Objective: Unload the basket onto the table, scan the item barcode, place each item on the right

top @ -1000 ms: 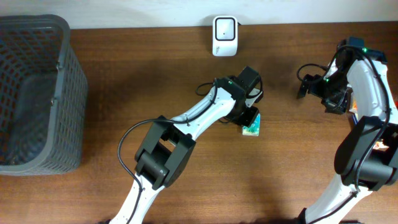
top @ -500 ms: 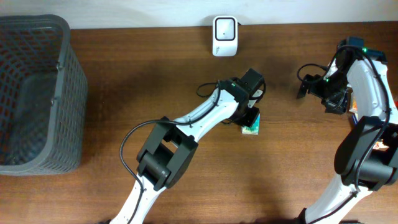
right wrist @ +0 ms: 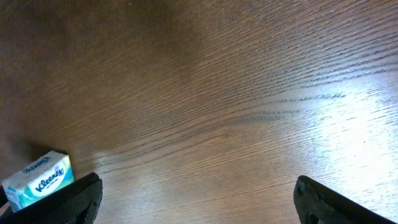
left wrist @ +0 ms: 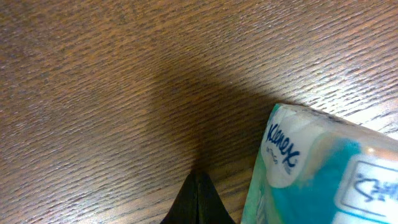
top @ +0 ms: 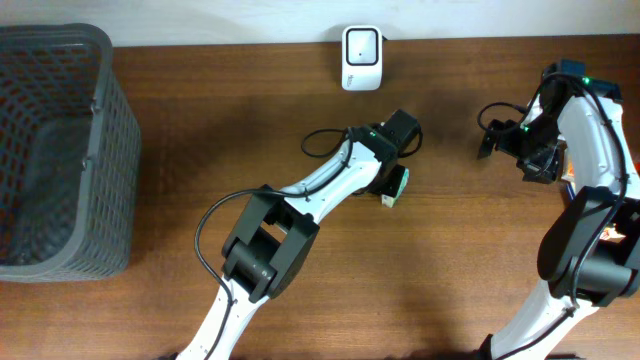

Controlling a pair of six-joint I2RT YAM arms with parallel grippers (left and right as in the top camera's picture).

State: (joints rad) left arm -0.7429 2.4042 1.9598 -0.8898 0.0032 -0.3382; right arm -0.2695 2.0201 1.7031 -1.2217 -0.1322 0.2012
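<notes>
Now | left fingers (left wrist: 198,204) closed beside Kleenex pack (left wrist: 311,171) | right fingers (right wrist: 62,200) spread

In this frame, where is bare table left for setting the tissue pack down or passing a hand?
Widest bare wood: between the basket and the left arm, and the front strip between that arm and the right arm. A smaller patch lies between the Kleenex pack and the right hand. Crowded: around the left hand, below the scanner.
</notes>
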